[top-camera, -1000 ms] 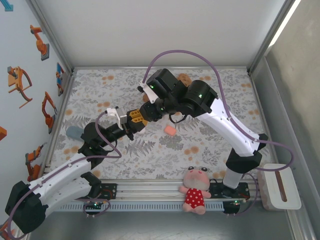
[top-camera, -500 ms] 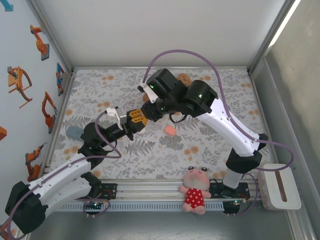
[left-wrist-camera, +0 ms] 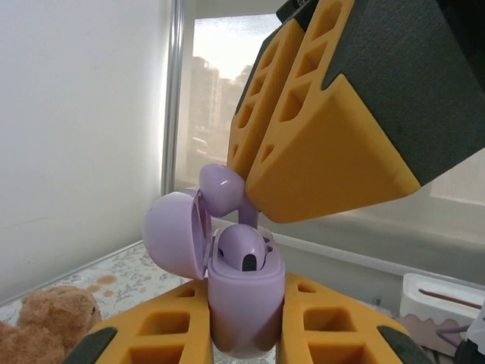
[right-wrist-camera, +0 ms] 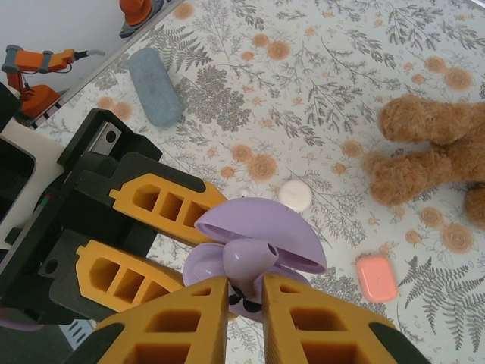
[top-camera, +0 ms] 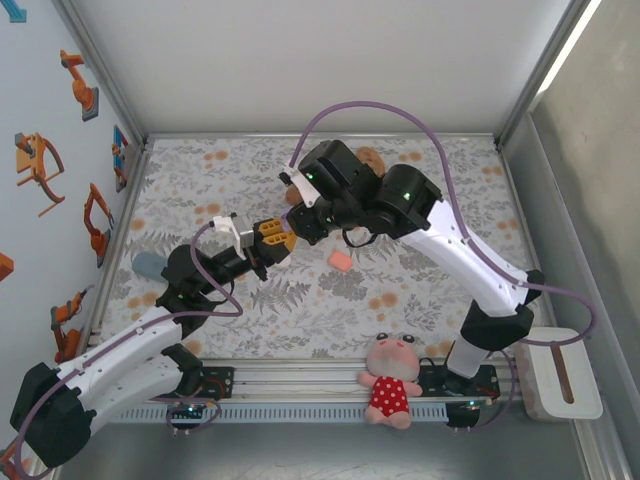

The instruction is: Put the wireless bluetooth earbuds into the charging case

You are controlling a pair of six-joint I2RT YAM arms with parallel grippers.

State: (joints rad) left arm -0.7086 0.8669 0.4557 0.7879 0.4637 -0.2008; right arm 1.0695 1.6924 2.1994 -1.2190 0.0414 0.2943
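In the top view, the left fingers (top-camera: 268,233) and right fingers (top-camera: 297,226) are seen tip to tip above the table (top-camera: 420,290). In the left wrist view, the open purple charging case (left-wrist-camera: 244,303) is clamped upright by the left fingers (left-wrist-camera: 159,334). One earbud (left-wrist-camera: 241,250) is seated inside it, and a second earbud (left-wrist-camera: 222,188) is held just above it. In the right wrist view, that second earbud (right-wrist-camera: 250,262) is pinched between the right fingers (right-wrist-camera: 174,326).

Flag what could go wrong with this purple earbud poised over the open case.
1. The right gripper pinches the held earbud only by its thin stem, tilted close to the lid; it may twist or catch the lid going down.
2. The left gripper holds the case in mid-air by its lower body; a hard push could slip it or jolt the seated earbud.
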